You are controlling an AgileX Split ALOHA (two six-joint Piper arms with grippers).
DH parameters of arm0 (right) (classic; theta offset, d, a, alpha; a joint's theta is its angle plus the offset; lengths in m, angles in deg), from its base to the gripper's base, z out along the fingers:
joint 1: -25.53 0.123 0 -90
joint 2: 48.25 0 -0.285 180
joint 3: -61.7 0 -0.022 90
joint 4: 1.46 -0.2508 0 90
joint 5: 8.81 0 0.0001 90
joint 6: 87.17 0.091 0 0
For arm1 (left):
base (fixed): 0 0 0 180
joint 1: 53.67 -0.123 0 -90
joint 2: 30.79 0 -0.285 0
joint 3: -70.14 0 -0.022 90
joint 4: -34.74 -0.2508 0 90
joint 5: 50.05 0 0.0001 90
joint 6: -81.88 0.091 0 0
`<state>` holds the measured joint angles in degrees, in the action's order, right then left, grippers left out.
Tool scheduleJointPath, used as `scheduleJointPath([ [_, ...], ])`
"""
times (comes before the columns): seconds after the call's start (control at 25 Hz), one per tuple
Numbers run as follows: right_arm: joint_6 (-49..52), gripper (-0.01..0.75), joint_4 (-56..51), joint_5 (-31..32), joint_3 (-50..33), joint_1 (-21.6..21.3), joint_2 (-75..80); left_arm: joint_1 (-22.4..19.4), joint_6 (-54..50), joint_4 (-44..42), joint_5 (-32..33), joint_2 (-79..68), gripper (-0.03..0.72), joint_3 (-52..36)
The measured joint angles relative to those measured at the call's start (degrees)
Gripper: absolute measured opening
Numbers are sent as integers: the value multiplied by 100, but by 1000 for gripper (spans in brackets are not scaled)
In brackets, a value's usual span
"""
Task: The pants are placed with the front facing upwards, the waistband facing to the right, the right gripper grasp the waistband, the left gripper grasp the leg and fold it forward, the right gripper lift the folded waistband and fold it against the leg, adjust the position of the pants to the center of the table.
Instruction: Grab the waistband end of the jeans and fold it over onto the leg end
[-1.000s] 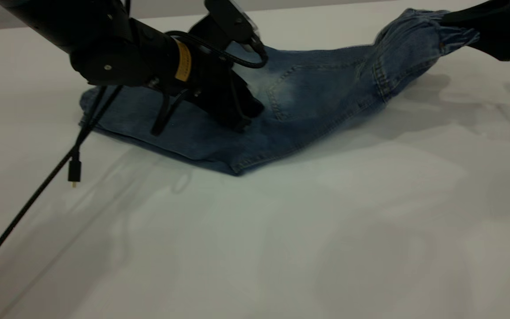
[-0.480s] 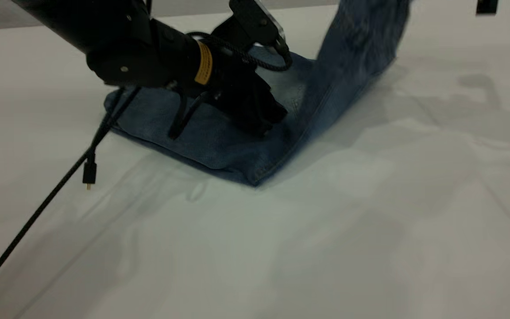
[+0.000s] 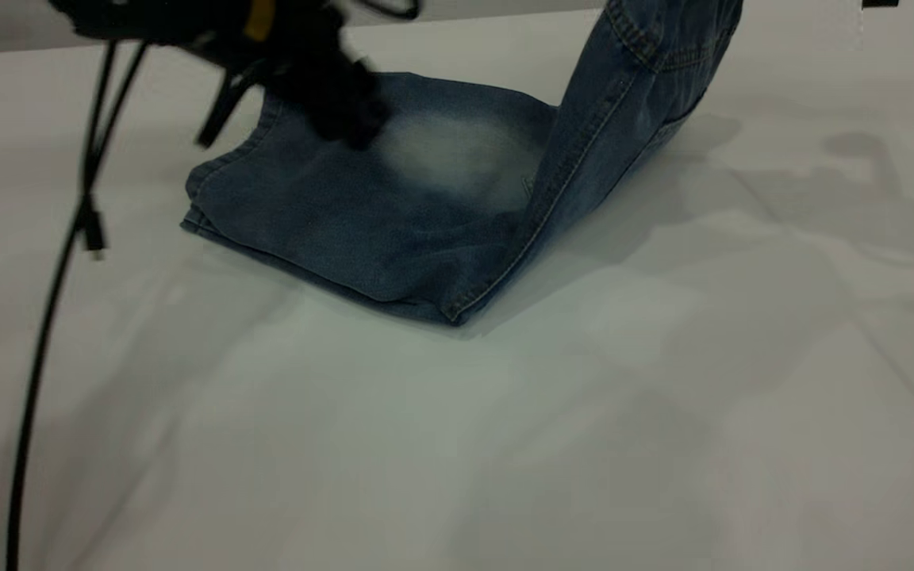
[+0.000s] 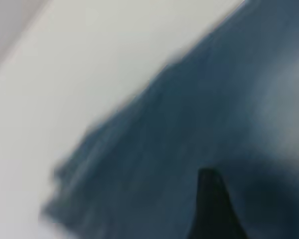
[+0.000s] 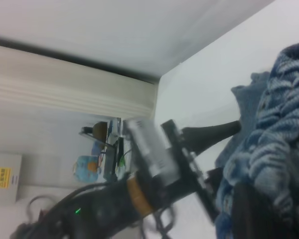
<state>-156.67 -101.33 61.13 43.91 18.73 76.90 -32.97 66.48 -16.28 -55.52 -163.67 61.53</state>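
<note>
The blue denim pants (image 3: 393, 214) lie with the leg end flat on the table (image 3: 584, 444). Their right part stands up steeply (image 3: 631, 87) and leaves the exterior view at the top. In the right wrist view the ruched waistband (image 5: 281, 144) hangs bunched in my right gripper (image 5: 261, 201), which is shut on it high above the table. My left gripper (image 3: 342, 119) hovers just over the far left part of the leg, clear of the cloth. The left wrist view shows denim (image 4: 189, 129) close below it.
A black cable (image 3: 44, 333) hangs from the left arm down to the table at the left, with a loose plug (image 3: 94, 235) dangling. The left arm (image 5: 149, 174) shows in the right wrist view. Bare tabletop lies in front of and right of the pants.
The left gripper has lifted off the leg and moved back to the left. The right gripper has carried the waistband up out of the exterior view, so the pants' right half stands upright.
</note>
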Motion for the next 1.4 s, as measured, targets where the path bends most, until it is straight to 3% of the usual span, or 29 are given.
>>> scheduleJointPath([
  [0.24,65,39,6,1,415,474,-28,-170,0,0,31,-319,398,-6],
  [0.6,321,39,12,24,1442,1323,-28,201,-124,-5,-592,-390,398,-14],
  [0.8,323,39,5,-7,1530,1368,-28,157,-173,-12,-441,-245,398,-20],
  [1.08,279,39,-7,-222,1530,1522,-22,-399,-168,-1,-280,662,388,-20],
  [1.4,14,39,-26,-1356,1536,2266,7,-1268,-168,-1,1,2202,385,-20],
])
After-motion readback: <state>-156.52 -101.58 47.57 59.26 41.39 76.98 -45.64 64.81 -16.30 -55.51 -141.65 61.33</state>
